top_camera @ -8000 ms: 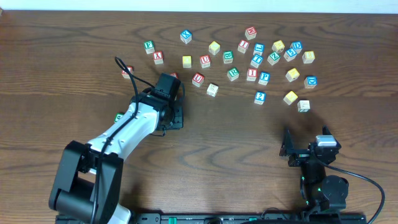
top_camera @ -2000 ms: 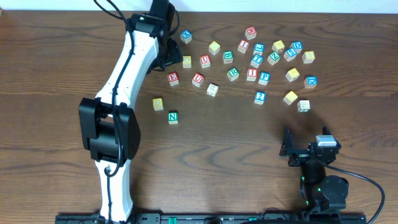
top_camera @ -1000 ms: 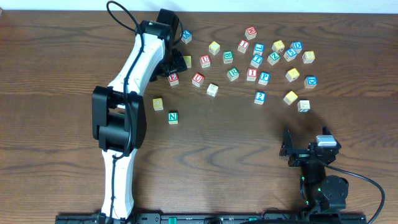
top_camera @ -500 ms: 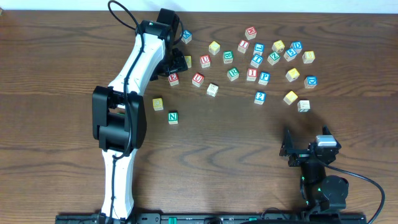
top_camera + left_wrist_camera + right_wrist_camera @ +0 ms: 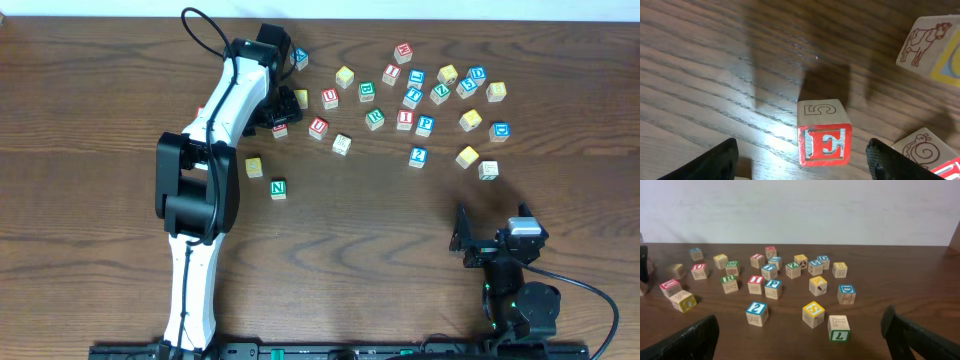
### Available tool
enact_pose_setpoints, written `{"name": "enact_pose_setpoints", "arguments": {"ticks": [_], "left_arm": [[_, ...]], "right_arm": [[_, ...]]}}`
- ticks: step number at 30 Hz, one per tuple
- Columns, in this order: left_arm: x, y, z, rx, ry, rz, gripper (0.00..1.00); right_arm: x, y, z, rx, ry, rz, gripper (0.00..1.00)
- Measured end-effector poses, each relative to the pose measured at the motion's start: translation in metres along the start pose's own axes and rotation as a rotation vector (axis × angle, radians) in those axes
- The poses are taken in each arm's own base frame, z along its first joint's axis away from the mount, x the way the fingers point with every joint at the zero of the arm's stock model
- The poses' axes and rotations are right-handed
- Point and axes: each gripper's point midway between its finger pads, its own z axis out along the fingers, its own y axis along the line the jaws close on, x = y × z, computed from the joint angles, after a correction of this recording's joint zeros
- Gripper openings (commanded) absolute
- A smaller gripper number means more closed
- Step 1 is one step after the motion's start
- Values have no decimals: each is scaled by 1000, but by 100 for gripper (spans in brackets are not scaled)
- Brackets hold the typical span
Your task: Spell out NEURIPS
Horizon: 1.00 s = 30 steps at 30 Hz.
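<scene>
The red E cube [image 5: 824, 135] stands on the table between my left gripper's [image 5: 802, 162] open fingers, nearer the right one and touching neither. From above, the left gripper [image 5: 278, 120] hovers over that E cube [image 5: 280, 130]. A green N cube [image 5: 278, 187] and a yellow-faced cube [image 5: 254, 166] lie apart, nearer the front. A red U [image 5: 318, 126], green R [image 5: 375, 118], red I [image 5: 405, 119] and blue P [image 5: 425, 125] sit in the scatter at the back. My right gripper [image 5: 490, 242] rests open and empty at the front right, facing the cubes.
Other cubes crowd the back right: a blue D [image 5: 846, 293], a yellow S [image 5: 813, 314], a blue 2 [image 5: 756, 312] and a green-faced one [image 5: 839, 327]. Two picture-faced cubes [image 5: 927, 42] lie just right of the E. The left arm [image 5: 215, 130] stretches across the left half.
The left arm's elbow has shifted slightly right and the gripper has settled closer over the E cube. No cube has moved. The right arm is still.
</scene>
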Motion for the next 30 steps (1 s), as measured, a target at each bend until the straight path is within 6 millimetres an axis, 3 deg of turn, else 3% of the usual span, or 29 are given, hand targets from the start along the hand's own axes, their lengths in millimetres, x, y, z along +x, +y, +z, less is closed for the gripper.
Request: {"name": "enact_pose_setpoints", "arguments": {"ticks": [5,30], "left_arm": [[-2,-1,0,4,-7,0,76],[-4,-3,0,11,-17,14,76]], "right_arm": [[0,0,0,0,0,0,99],[0,0,0,0,0,0,99]]}}
